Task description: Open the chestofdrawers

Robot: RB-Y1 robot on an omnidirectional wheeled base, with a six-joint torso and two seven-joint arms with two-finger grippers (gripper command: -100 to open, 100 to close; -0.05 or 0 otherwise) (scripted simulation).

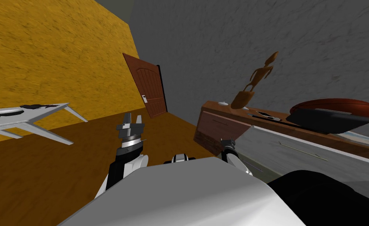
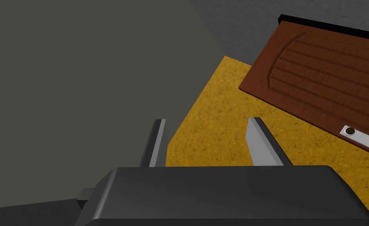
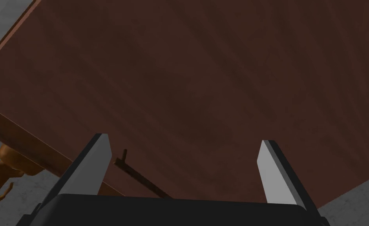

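**Ana:** Where is the chest of drawers (image 1: 214, 107)?

**Ben:** On the right of the scene, running along the grey wall from near to far. Its far end has a brown drawer front (image 1: 219, 126), and a light grey front (image 1: 297, 157) sits nearer on the same side. A wooden figurine (image 1: 254, 84) stands on the top, towards the far end.

**Ana:** And the arms?

**Ben:** The right gripper (image 1: 227, 142) is low against that brown drawer front (image 3: 203, 78). In its wrist view the 2 fingers (image 3: 101, 157) are spread wide, grasping nothing. The left gripper (image 1: 132, 117) hangs out over the floor to the left, well apart from the chest. Its fingers (image 2: 254, 141) are released too, aimed at the yellow wall (image 2: 227, 129) beside the brown door (image 2: 321, 78).

**Ana:** Do you see the handle?

**Ben:** Yes, a thin dark bar (image 3: 140, 178) on the drawer front. It appears to lie between the right gripper's (image 3: 183, 139) fingers, close to 1 of them and partly hidden behind the gripper body. I can't tell whether it touches the finger.

**Ana:** Which step is this, then?

**Ben:** I judge it the approach to the grasp, with the drawer shut and nothing gripped. The next move calls for centring the handle between the fingers, closing on it, then pulling straight out from the chest.
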